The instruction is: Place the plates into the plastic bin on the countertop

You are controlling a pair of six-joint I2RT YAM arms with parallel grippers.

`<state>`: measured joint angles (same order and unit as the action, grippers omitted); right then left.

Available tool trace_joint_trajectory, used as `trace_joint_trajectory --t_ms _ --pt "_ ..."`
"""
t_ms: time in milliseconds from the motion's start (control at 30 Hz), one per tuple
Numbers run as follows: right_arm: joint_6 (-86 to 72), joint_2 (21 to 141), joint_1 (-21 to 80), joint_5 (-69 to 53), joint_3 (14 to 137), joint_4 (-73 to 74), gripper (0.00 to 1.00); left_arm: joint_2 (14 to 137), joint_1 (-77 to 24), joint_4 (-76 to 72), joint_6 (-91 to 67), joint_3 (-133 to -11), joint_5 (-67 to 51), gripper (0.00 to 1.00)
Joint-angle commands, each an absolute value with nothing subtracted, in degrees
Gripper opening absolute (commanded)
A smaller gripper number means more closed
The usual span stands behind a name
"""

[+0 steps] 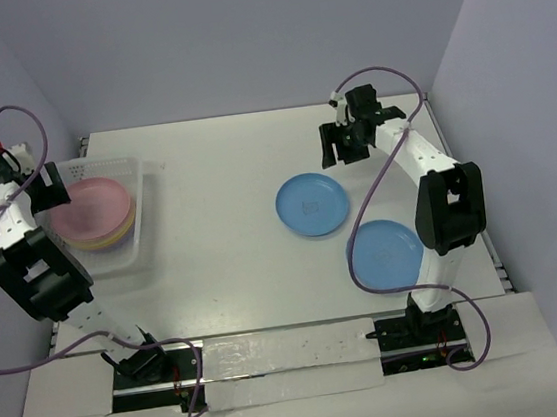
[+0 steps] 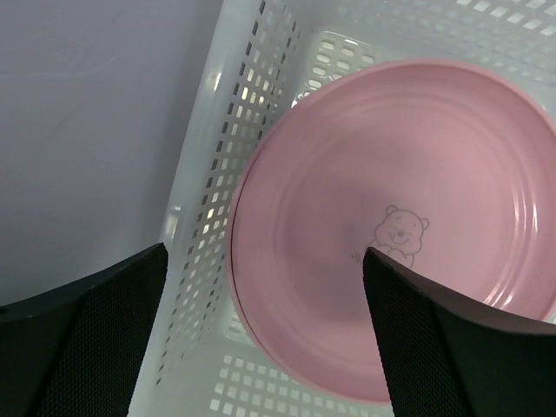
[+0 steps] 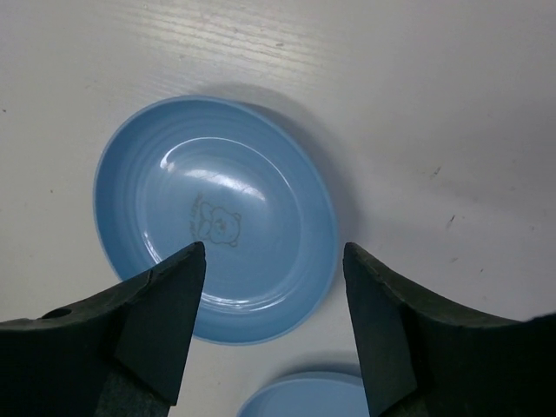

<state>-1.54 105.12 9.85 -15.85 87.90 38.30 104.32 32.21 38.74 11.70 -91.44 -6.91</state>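
Note:
A pink plate [image 1: 92, 210] [image 2: 400, 217] tops a stack of plates inside the white plastic bin [image 1: 147, 198] [image 2: 208, 217] at the left of the countertop [image 1: 225, 265]. My left gripper [image 1: 40, 190] [image 2: 265, 261] hangs open above the bin's left side, with nothing between its fingers. Two blue plates lie flat on the right: one [image 1: 312, 204] [image 3: 213, 217] mid-table, another [image 1: 384, 252] [image 3: 304, 397] nearer the right arm's base. My right gripper [image 1: 344, 146] [image 3: 274, 261] hovers open just beyond the first blue plate's far rim, holding nothing.
Purple-grey walls [image 1: 239, 42] close in the countertop at the back and both sides. Purple cables loop from both arms. The left wall [image 2: 87, 130] runs close beside the bin.

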Motion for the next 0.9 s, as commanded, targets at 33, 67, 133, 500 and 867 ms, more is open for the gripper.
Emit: trace_joint_trajectory --t_ms 33,67,133,500,867 --pt "1.41 108.69 9.5 -14.59 89.02 35.95 0.58 98.26 32.78 35.42 11.69 -91.41 -9.28 0.99" --pt "1.7 109.49 9.49 -14.35 89.27 36.09 0.55 97.39 32.59 35.85 11.59 -91.94 -10.57 0.99" --pt "2.43 111.28 9.45 -13.74 89.72 36.29 0.51 95.78 32.23 36.75 11.64 -93.03 -12.29 0.99" --pt "5.36 117.41 9.49 -11.78 88.16 36.04 0.49 86.33 24.62 36.39 13.18 -89.84 -12.4 0.99" --pt "5.85 119.92 9.49 -14.43 88.28 36.67 0.31 81.33 14.21 38.19 12.7 -88.75 -16.29 0.99"
